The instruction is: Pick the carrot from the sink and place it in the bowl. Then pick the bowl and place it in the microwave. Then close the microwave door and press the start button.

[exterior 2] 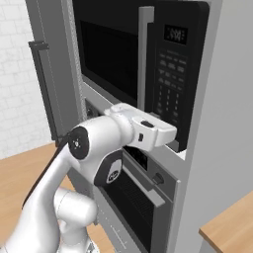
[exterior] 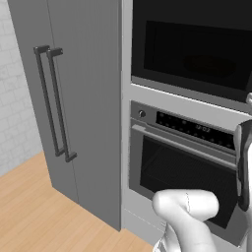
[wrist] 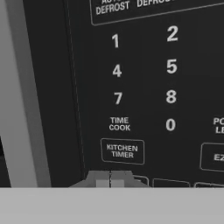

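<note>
- Looking pretty far along here, probably sitting on the very last step.
- Seeing the microwave door [exterior 2: 111,54] lying flush and shut against the microwave [exterior 2: 143,64], so judging the closing part as done.
- Not spotting the carrot or the bowl anywhere; peering through the dark window and getting nothing readable, so only guessing both are sitting inside.
- Hovering the pincer [wrist: 110,180] right up against the keypad [wrist: 144,83], tips poking in at 6 o'clock of the hand view, just under the KITCHEN TIMER key [wrist: 122,151].
- Reading the two tips as pressed close together, narrow, holding nothing.
- Can't tell whether touching the panel yet or stopping just short of it.
- Noticing a row of more keys [wrist: 170,183] cut off along the bottom, around 5 o'clock from KITCHEN TIMER; labels hidden, so not knowing which one is start.
- Catching the arm's hand [exterior 2: 148,131] in the right base view reaching toward the lower part of the control panel [exterior 2: 170,84], at roughly 5 o'clock from the door handle [exterior 2: 143,59].
- Seeing the oven [exterior: 182,172] directly below, at 6 o'clock from the microwave, not involved.
- Leaving just the start press, assuming the earlier bits really went in.
- Worrying a little about poking the wrong key with the labels hidden.
</note>
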Controlling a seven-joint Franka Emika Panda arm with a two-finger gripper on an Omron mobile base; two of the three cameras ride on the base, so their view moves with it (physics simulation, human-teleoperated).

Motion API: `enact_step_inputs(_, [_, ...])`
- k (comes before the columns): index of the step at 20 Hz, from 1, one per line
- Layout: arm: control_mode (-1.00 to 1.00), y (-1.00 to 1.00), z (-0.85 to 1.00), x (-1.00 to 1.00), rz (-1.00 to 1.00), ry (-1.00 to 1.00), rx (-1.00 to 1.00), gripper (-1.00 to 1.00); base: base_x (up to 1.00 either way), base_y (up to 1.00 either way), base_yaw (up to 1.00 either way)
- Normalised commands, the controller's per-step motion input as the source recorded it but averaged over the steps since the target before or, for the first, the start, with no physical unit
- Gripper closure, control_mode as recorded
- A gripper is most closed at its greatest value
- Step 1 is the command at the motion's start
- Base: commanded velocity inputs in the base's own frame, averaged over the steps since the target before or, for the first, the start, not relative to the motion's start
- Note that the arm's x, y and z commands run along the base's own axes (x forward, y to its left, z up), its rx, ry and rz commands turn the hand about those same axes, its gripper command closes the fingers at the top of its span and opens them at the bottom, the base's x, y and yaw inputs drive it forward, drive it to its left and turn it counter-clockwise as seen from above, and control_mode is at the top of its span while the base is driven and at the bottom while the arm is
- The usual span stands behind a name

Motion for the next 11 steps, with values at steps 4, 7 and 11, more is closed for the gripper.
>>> enact_step_inputs(4, [-1.0,-0.22,-0.64,0.41,0.15,-0.05,0.0,1.0,0.0,0.0,0.0])
enact_step_inputs(7, [-1.0,-0.22,-0.66,0.48,0.18,-0.15,0.0,1.0,0.0,0.0,0.0])
enact_step_inputs(11, [-1.0,-0.12,-0.69,0.29,0.19,-0.26,0.0,1.0,0.0,0.0,0.0])
